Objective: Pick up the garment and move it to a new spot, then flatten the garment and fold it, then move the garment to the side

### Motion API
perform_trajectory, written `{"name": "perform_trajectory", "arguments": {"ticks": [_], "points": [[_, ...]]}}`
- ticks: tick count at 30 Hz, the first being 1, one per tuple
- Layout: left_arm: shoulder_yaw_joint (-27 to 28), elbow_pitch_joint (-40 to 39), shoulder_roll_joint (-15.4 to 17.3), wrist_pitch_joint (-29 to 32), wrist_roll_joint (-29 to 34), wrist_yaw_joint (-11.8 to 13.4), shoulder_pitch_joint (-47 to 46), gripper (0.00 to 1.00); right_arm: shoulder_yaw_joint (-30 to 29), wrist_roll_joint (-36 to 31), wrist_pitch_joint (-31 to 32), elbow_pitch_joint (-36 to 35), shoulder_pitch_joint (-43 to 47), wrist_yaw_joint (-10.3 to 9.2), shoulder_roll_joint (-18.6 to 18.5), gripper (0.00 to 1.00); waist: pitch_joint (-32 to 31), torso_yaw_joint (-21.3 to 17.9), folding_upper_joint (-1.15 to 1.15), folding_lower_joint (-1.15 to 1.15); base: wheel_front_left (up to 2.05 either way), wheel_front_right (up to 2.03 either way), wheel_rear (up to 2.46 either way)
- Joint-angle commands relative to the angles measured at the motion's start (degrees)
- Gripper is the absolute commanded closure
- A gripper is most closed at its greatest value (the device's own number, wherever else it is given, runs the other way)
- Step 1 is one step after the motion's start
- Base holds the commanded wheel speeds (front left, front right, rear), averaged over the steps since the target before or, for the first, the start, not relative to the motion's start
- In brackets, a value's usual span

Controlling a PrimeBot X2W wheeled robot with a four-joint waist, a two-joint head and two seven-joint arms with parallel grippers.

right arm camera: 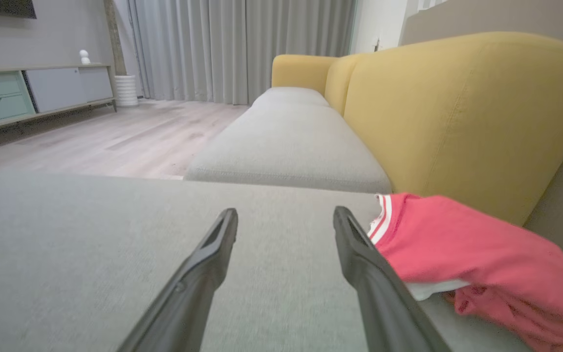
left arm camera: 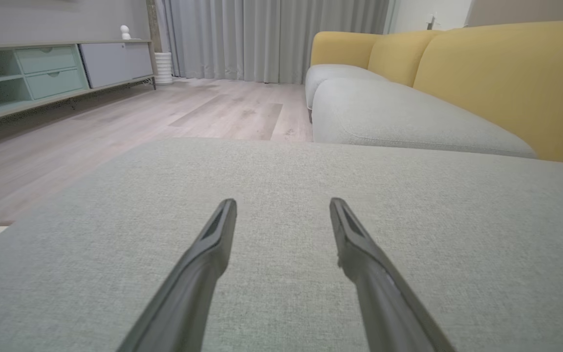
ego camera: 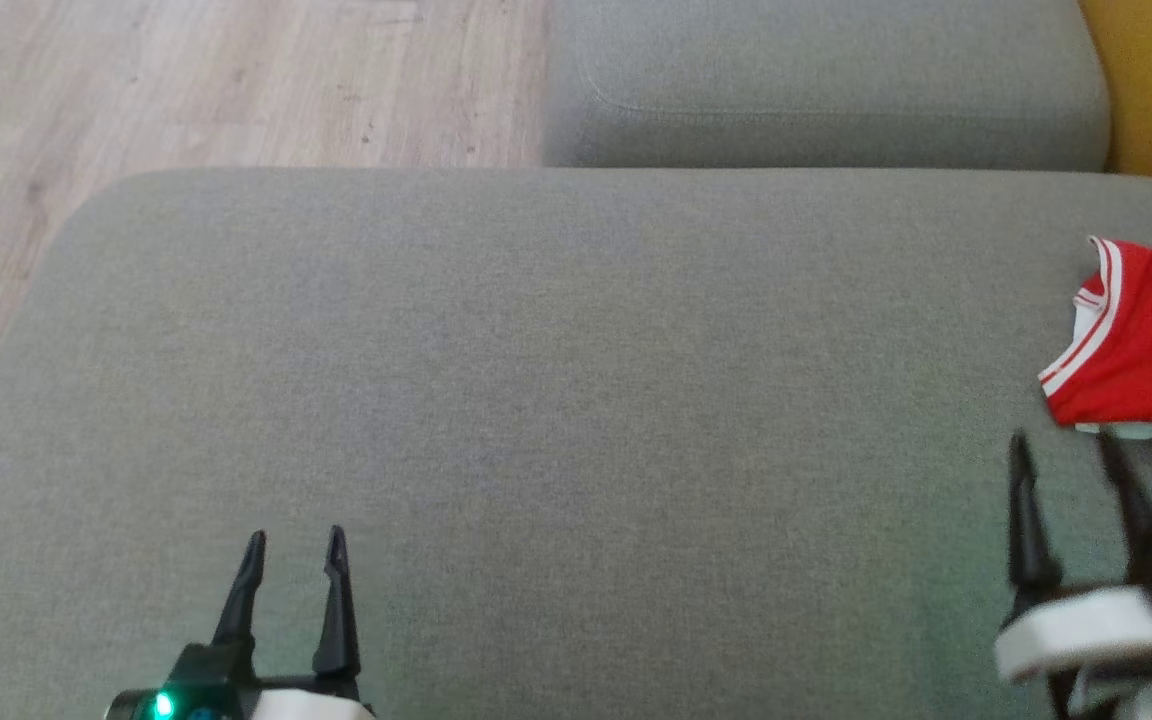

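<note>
The red jersey garment with white striped trim (ego camera: 1141, 340) lies bunched at the far right of the grey woven sofa seat (ego camera: 536, 400), close against the mustard-yellow backrest (right arm camera: 457, 107). It looks light, soft and limp, so it would probably sag and slide out of shape when lifted. The ribbed white-striped hem (right arm camera: 383, 217) seems the firmest place to pinch, ideally through all the layers so that none trail. The right jaws stand spread just beside its near edge with nothing between them. The left jaws, spread as well, hover over bare seat well away to the left. The upholstery is broad, flat and slightly grippy, which should help hold the cloth in place while it is smoothed. Beyond it are a pale wood plank floor (ego camera: 186, 80), long grey curtains (left arm camera: 271, 34) and a low sideboard with pale green drawers (left arm camera: 47, 68).
</note>
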Motion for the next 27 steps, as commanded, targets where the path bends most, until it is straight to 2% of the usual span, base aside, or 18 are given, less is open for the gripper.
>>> {"name": "perform_trajectory", "arguments": {"ticks": [1,4,9,10,14,27], "points": [[2.4,-1.4,-0.1,-0.6,0.3,0.5,-1.3,0.0,1.5,-0.2,-1.6,-1.2,-0.3,-0.04,-0.4,0.0,-0.6,0.4,0.0,0.02,0.0,0.0,0.0],[2.6,-1.3,-0.1,-0.6,0.1,0.2,-0.9,0.0,2.8,-0.7,-4.7,1.8,3.4,-0.04,0.6,0.0,-0.9,0.2,0.0,0.02,0.0,0.0,0.0],[2.6,-1.0,-0.1,-0.6,-0.1,-0.5,-1.2,0.0,4.6,0.9,-6.3,4.7,4.2,-0.04,0.7,0.0,-1.3,-1.0,0.0,0.02,0.0,0.0,0.0],[0.8,0.4,0.0,0.0,-0.1,-0.4,0.6,1.0,3.4,0.8,-5.5,6.5,5.9,0.0,1.4,1.0,-1.2,-0.8,0.0,0.02,0.0,0.0,0.0],[0.9,2.7,-0.1,0.5,-0.6,-0.4,1.0,1.0,3.4,1.6,-5.1,9.4,6.0,0.0,1.4,1.0,-1.3,-1.1,0.0,0.02,0.0,0.0,0.0],[2.1,2.2,-0.1,2.5,-8.7,-1.2,-0.1,1.0,3.2,10.4,-3.1,9.2,4.5,0.0,1.3,1.0,-1.2,-1.6,0.0,0.02,0.0,0.0,0.0]]}}
